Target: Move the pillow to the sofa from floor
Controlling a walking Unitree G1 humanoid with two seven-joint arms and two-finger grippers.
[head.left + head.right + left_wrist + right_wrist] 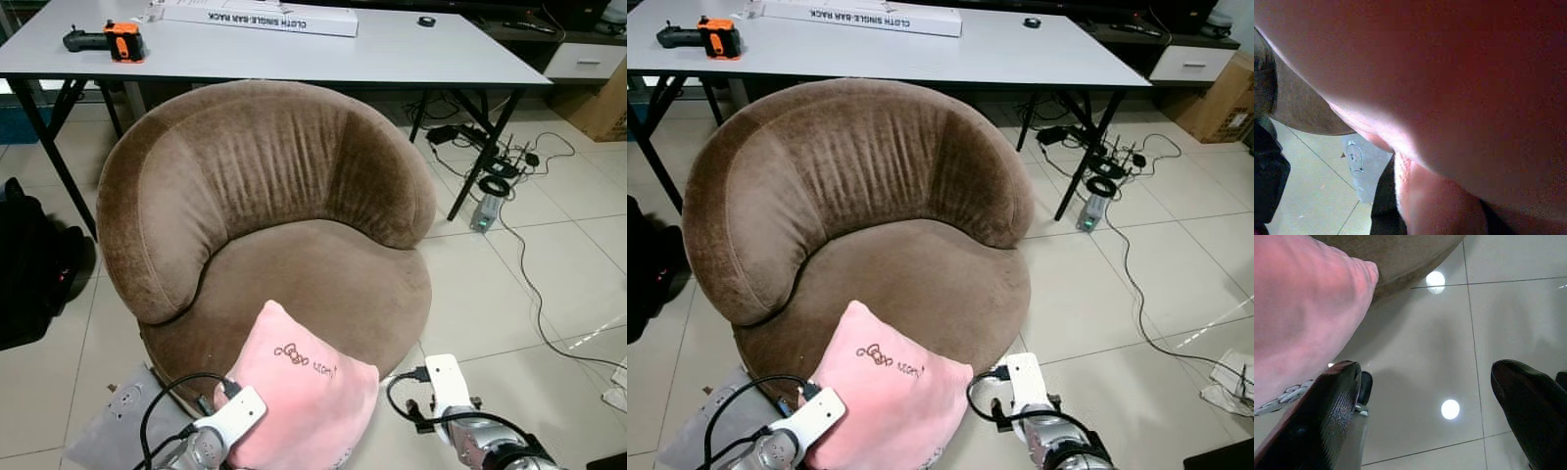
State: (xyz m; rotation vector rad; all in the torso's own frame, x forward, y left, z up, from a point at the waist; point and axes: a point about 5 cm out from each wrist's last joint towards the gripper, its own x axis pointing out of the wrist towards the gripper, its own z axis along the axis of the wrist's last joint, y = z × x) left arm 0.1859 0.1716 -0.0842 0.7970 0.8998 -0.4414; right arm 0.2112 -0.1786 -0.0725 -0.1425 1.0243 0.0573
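A pink pillow (299,392) with a small bow print is held up off the floor, its top corner leaning over the front edge of the round brown sofa chair (265,196). My left gripper (1440,210) is at the pillow's lower left, shut on a bunched fold of the pink fabric; the pillow (1449,98) hides most of its fingers. My right gripper (1425,372) hangs open over the floor tiles beside the pillow's right edge (1298,308). One of its fingers (1332,401) lies close under that edge. The sofa's seat is bare.
A grey cushion (118,421) lies on the floor at the sofa's front left. Behind the sofa stands a grey table (392,49) carrying a long white box (260,17) and an orange tool (122,41). A black bag (29,264) sits left; cables (490,176) trail right.
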